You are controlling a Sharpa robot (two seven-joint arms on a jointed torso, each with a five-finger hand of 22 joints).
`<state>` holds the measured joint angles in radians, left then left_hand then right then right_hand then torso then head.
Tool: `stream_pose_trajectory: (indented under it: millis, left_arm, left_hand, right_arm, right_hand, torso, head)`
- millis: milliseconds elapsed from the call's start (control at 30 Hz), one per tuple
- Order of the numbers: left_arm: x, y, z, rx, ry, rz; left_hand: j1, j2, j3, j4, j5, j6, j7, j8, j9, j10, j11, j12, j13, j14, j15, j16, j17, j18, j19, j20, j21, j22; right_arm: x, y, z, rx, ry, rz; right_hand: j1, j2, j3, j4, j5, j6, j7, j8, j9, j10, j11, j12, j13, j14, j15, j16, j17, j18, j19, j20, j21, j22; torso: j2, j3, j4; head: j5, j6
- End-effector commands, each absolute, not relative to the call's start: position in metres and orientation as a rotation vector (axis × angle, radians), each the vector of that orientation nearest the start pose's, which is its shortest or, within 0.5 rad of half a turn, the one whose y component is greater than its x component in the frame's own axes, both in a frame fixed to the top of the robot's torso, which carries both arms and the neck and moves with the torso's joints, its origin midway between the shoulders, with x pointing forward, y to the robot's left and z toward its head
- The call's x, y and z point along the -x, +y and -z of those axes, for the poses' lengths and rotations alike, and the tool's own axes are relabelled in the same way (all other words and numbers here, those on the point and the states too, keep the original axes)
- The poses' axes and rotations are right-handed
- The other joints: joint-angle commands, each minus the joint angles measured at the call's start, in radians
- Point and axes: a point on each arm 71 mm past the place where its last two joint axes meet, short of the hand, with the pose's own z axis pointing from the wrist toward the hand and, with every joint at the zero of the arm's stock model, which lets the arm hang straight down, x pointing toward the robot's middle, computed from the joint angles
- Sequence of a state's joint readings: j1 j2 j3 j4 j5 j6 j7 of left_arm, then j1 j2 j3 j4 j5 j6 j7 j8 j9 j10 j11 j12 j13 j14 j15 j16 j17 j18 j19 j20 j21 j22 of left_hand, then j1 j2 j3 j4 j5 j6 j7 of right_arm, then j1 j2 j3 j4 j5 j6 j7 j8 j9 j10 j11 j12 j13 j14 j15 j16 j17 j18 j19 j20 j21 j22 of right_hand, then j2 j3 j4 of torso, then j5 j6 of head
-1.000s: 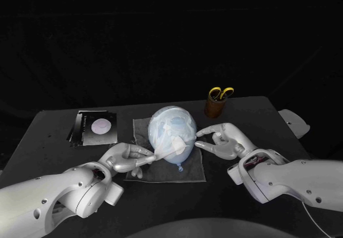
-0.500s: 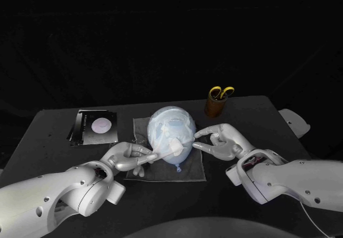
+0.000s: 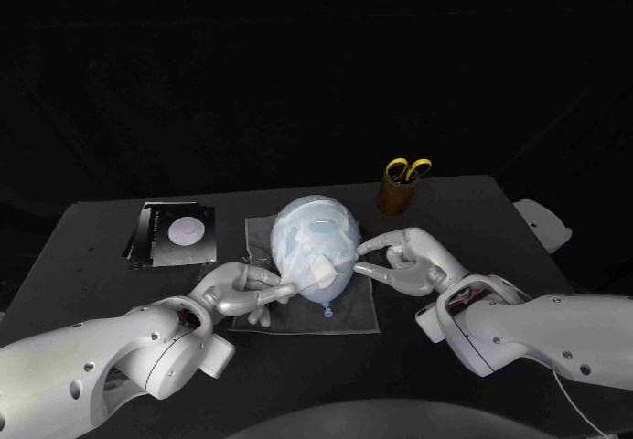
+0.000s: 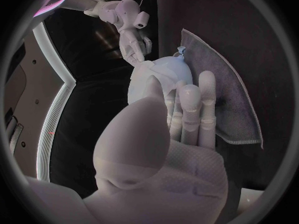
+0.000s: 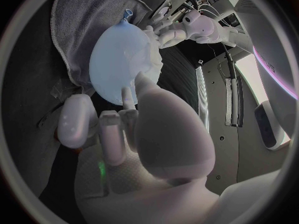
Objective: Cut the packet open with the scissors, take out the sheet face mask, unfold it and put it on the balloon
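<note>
A pale blue balloon [image 3: 316, 240] lies on a grey cloth [image 3: 349, 313] in the middle of the table. The white sheet mask [image 3: 321, 267] is draped over it, wrinkled, with a flap hanging toward the balloon's knot. My left hand [image 3: 244, 291] pinches the mask's near edge just left of the knot; the same mask [image 4: 149, 79] shows beyond its fingers. My right hand [image 3: 402, 261] is at the balloon's right side, thumb and finger apart, tips touching the balloon [image 5: 121, 55]. The dark opened packet [image 3: 178, 235] lies at the left.
Yellow-handled scissors [image 3: 408, 170] stand in a brown cup [image 3: 396, 197] behind the balloon at the right. The cloth [image 5: 74, 25] reaches out past the balloon on both sides. The table's front edge runs close below both arms.
My left hand has crept slightly toward the balloon with the mask edge, and the hanging flap has shifted a little. The right hand has barely moved.
</note>
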<state>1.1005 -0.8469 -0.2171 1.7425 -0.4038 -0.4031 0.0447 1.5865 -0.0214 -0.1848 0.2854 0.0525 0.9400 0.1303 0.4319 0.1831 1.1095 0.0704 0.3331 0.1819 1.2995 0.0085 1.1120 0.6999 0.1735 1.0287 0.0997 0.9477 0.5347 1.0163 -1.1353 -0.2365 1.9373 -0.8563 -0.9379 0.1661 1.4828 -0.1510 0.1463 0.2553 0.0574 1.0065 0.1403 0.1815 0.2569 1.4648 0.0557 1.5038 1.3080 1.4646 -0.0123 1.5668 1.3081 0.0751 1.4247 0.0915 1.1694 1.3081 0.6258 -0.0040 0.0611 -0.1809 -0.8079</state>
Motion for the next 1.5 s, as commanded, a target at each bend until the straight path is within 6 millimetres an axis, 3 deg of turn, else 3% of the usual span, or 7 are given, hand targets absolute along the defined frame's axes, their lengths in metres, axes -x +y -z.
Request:
stream_pose_trajectory:
  millis: [33,400,600,1000,1100,1333,1500]
  left_arm:
    - [-0.382,0.148,0.276,0.864,2.081,1.275]
    - [-0.382,0.149,0.276,0.933,2.066,1.306]
    - [-0.381,0.151,0.275,1.009,2.035,1.372]
    - [-0.376,0.15,0.272,1.055,2.063,1.507]
    - [-0.374,0.149,0.271,1.053,2.081,1.53]
    - [-0.373,0.148,0.268,1.033,2.108,1.535]
    - [-0.375,0.15,0.268,1.04,2.094,1.506]
  left_hand:
    - [0.02,0.008,-0.005,0.001,-0.004,0.011,-0.004,0.003,-0.002,0.01,-0.003,0.005,-0.001,0.001,-0.01,0.007,0.008,0.01,-0.007,-0.002,0.009,0.006]
    - [0.193,0.112,0.078,-0.01,-0.003,0.078,-0.026,0.008,-0.004,0.061,-0.027,-0.014,-0.018,0.012,-0.031,0.044,0.058,0.007,-0.013,-0.02,0.045,0.043]
    - [0.223,0.127,0.152,-0.001,-0.003,0.065,-0.022,0.014,0.009,0.087,-0.028,-0.023,-0.021,0.017,-0.031,0.065,0.087,0.003,-0.021,-0.024,0.073,0.072]
    - [0.132,0.04,0.382,0.0,-0.002,0.025,-0.019,0.056,0.078,0.047,-0.022,0.021,0.03,-0.093,-0.02,0.076,0.053,0.007,-0.137,-0.004,0.067,0.068]
    - [0.088,-0.004,0.484,-0.009,-0.003,0.013,-0.018,0.074,0.105,-0.001,-0.014,0.067,0.069,-0.238,-0.006,0.007,-0.065,0.003,-0.194,0.016,0.043,0.064]
    - [0.023,-0.046,0.591,-0.04,-0.004,0.002,-0.015,0.094,0.137,-0.122,0.017,0.154,0.139,-0.416,0.034,-0.046,-0.085,-0.009,-0.285,0.059,-0.012,0.045]
    - [-0.037,-0.056,0.649,-0.083,-0.004,-0.004,-0.015,0.098,0.156,-0.275,0.052,0.294,0.238,-0.534,0.071,-0.016,-0.078,-0.001,-0.307,0.086,-0.036,0.035]
  right_arm:
    - [-0.336,-0.241,0.252,-0.566,1.525,-0.92]
    - [-0.336,-0.242,0.252,-0.568,1.53,-0.916]
    - [-0.337,-0.243,0.253,-0.569,1.533,-0.911]
    - [-0.337,-0.249,0.254,-0.577,1.543,-0.888]
    - [-0.337,-0.252,0.255,-0.581,1.546,-0.878]
    - [-0.337,-0.256,0.255,-0.586,1.55,-0.866]
    - [-0.337,-0.257,0.255,-0.589,1.553,-0.864]
  right_hand:
    - [0.004,0.01,-0.005,0.0,-0.005,0.005,-0.001,0.005,0.002,0.073,0.002,0.005,0.228,0.106,0.001,0.004,0.263,0.002,-0.002,0.002,0.004,0.116]
    - [0.004,0.01,-0.006,-0.001,-0.005,0.006,-0.002,0.005,0.002,0.072,0.001,0.004,0.227,0.106,0.001,0.004,0.263,0.002,-0.002,0.002,0.003,0.115]
    - [0.005,0.01,-0.006,-0.001,-0.005,0.006,-0.002,0.005,0.002,0.072,0.001,0.004,0.227,0.106,0.001,0.004,0.263,0.002,-0.003,0.001,0.002,0.115]
    - [0.004,0.01,-0.008,0.0,-0.005,0.007,-0.002,0.006,0.002,0.071,0.0,0.002,0.226,0.106,0.0,0.004,0.263,0.003,-0.003,0.001,-0.001,0.114]
    - [0.003,0.01,-0.009,0.0,-0.005,0.008,-0.002,0.006,0.002,0.071,0.0,0.002,0.226,0.106,0.0,0.004,0.263,0.003,-0.003,0.001,-0.001,0.115]
    - [0.003,0.01,-0.009,0.0,-0.005,0.008,-0.002,0.006,0.002,0.071,0.0,0.002,0.226,0.106,0.0,0.004,0.263,0.003,-0.003,0.001,-0.001,0.115]
    - [0.0,0.01,-0.012,0.002,-0.005,0.008,-0.002,0.007,0.002,0.071,0.0,0.002,0.226,0.106,0.0,0.004,0.263,0.003,-0.003,0.001,0.0,0.115]
  torso:
    - [0.0,-0.0004,0.0004]
    - [0.0,-0.0004,0.0007]
    - [0.001,-0.0007,0.0002]
    - [0.0,-0.0009,0.0008]
    - [-0.001,-0.0006,-0.0002]
    - [-0.001,0.0006,-0.0005]
    - [0.0,0.0,-0.0005]
  head:
    - [-0.001,-0.002]
    - [-0.001,-0.001]
    - [-0.001,0.0]
    - [-0.003,0.006]
    - [-0.004,0.008]
    - [-0.004,0.011]
    - [-0.005,0.014]
